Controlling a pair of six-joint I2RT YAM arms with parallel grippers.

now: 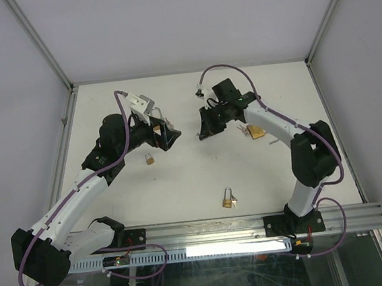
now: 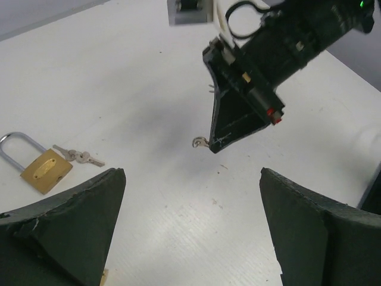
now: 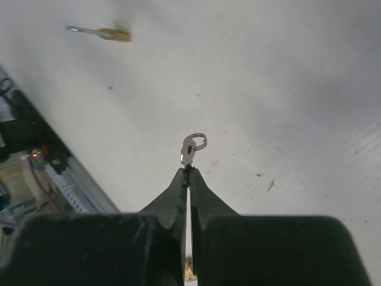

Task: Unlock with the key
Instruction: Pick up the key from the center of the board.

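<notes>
White tabletop (image 1: 173, 94) fills the space between pale walls (image 1: 9, 79), and both arms reach toward its middle. At the left, the left claw (image 1: 165, 136) hangs released, jaws wide and holding nothing. The left padlock (image 1: 150, 159) lies flat just beside it, toward the near edge. Right of that, the right claw (image 1: 202, 136) is clenched on the key (image 3: 188, 149). Only the key's bow and ring show past the tips. A near padlock (image 1: 229, 199) lies well apart by the front rail (image 1: 253, 226). A brass thing (image 1: 253, 132), probably another padlock, lies partly hidden behind the right arm (image 1: 277, 122).

The step in hand looks like passing the key from the right claw to the left. To do it well, the left claw should take the key by its bow from the right claw. Because the blade seems buried between the fingers, a regrip may be needed before insertion. The approach should be slow, with the open jaws in line with the bow.

The top view places all the locks but cannot resolve the key. The left wrist view shows spare keys (image 2: 78, 157) lying just beside the padlock by the right arm, and it shows the right claw side-on. Only the right wrist view shows the pinch itself, tips together on the key, with a blurred padlock far off.
</notes>
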